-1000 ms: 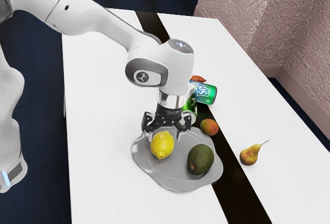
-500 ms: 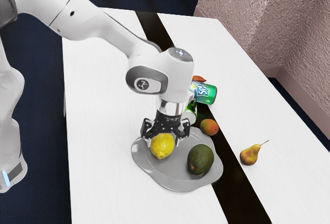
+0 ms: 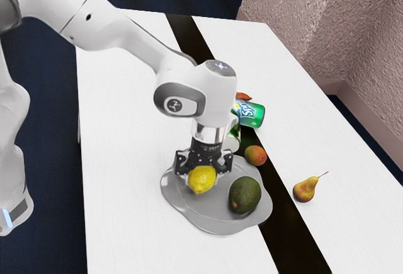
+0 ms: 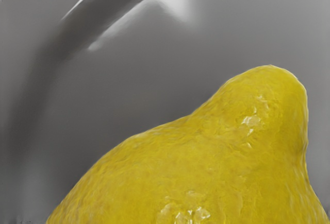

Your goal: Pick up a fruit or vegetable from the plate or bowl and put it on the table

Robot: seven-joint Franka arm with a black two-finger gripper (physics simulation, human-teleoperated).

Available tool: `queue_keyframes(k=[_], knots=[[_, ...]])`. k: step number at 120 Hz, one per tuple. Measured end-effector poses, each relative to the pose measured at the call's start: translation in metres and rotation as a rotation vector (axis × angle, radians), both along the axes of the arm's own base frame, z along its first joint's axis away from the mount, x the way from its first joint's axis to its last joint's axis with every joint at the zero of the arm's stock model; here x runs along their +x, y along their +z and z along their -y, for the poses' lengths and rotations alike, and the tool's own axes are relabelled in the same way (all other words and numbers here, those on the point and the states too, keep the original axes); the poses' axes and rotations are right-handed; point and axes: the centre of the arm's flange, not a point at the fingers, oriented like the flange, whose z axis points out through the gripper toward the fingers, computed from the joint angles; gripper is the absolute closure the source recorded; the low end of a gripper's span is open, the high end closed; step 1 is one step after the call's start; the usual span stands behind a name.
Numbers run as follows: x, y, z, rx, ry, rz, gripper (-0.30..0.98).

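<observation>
Plate (image 3: 217, 225): grey, smooth, low sheen, with a wavy, rounded outline, lying on the table. Avocado (image 3: 245, 195) on it: dark green, pebbled skin, plump oval; its stem end points to the near side and the exterior view's left.

Pear (image 3: 304, 190): yellow with a reddish-brown blush, lying on the table near the plate, its thin stem pointing to the exterior view's right.

Lemon (image 3: 201, 182): at the plate, on the avocado's left in the exterior view. Bright yellow, waxy, finely dimpled, swelling body drawn in to a blunt nub. Nub points toward the plate's near rim, slightly to the exterior view's left; long axis runs from there back under the gripper (image 3: 202, 176). The wrist view gives the nub in profile, rounded, with wet-looking highlights. Gripper: black, upright, clasping the lemon between its two fingers, one on each side.

Mango (image 3: 255, 155): orange-red and green, smooth, just beside the plate. Behind it, a green can (image 3: 234, 140), partly covered by the arm (image 3: 217, 94), which is glossy white; farther, a second can (image 3: 252, 114), green and blue, lying on its side. Beyond, an orange-brown item (image 3: 243, 96), partly hidden.

Table (image 3: 126, 160): white with a dark lengthwise strip. Farthest, a rough pinkish wall (image 3: 302, 28).
</observation>
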Motion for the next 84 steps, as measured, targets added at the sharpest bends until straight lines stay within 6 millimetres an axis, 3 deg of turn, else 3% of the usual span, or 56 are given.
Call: queue_keyframes(k=[8, 24, 50, 84], knots=[[-0.002, 0.008, 0.000, -0.003, -0.003, 0.008, 0.27], [-0.008, 0.042, -0.012, -0.019, 0.009, 0.053, 0.29], [-0.009, 0.079, -0.095, -0.064, 0.149, 0.070, 0.29], [-0.008, 0.079, -0.171, -0.080, 0.267, 0.040, 0.30]])
